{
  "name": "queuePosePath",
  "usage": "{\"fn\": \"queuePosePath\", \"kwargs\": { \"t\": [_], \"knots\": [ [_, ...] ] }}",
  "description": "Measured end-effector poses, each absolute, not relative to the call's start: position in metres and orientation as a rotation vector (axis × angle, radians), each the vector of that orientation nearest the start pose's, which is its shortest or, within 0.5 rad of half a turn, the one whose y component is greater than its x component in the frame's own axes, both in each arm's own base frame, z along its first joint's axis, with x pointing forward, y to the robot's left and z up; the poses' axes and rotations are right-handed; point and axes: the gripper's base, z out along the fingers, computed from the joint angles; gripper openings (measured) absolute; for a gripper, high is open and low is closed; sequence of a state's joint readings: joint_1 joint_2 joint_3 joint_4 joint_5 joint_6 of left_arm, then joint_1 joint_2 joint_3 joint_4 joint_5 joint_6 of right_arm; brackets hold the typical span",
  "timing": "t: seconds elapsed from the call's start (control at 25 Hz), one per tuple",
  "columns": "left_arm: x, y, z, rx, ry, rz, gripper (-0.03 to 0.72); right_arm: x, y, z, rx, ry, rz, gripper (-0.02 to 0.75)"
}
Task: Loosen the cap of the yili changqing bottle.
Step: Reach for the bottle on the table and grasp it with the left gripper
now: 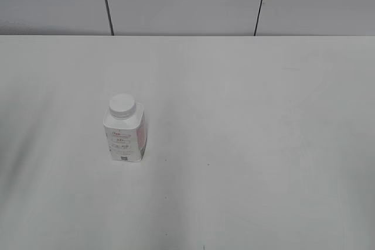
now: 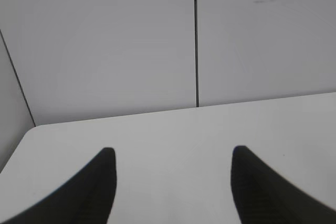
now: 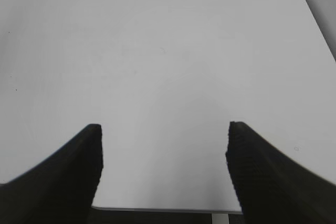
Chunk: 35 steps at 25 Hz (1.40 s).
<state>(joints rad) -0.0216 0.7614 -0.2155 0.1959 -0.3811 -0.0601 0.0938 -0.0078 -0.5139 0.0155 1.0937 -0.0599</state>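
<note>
Starting from rest: you are not yet touching yili changqing bottle, standing upright left of centre on white table, cap seated on neck. Left gripper and right gripper both spread wide, holding nothing, seeing bare tabletop, and wall panels too in the left view. Next, judging: one gripper steadying body, other closing on cap. Nothing blocking approach; wall panels well behind.

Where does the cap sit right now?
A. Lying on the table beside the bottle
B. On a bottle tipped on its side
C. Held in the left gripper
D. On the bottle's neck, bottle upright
D: the cap tops the upright bottle, no gripper near it.
</note>
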Motion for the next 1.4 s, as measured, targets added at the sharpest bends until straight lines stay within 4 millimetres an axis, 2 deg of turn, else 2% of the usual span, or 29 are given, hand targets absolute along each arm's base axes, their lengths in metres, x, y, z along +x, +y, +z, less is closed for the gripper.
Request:
{"fn": "queuePosePath", "kwargs": {
  "t": [0.48,0.68,0.88,1.16,1.4],
  "knots": [
    [0.181,-0.014,0.221,0.188,1.696,-0.037,0.433,-0.009,0.0,0.278,-0.159,2.05,0.04,0.582],
    [0.196,-0.016,0.197,0.163,1.778,-0.086,0.433,-0.009,0.0,0.278,-0.159,2.05,0.04,0.582],
    [0.211,-0.019,0.177,0.171,1.775,-0.133,0.433,-0.009,0.0,0.278,-0.159,2.05,0.04,0.582],
    [0.223,-0.03,0.145,0.257,1.785,-0.23,0.433,-0.009,0.0,0.278,-0.159,2.05,0.04,0.582],
    [0.246,-0.039,0.128,0.379,1.834,-0.384,0.433,-0.009,0.0,0.278,-0.159,2.05,0.04,0.582]
  ]
}}
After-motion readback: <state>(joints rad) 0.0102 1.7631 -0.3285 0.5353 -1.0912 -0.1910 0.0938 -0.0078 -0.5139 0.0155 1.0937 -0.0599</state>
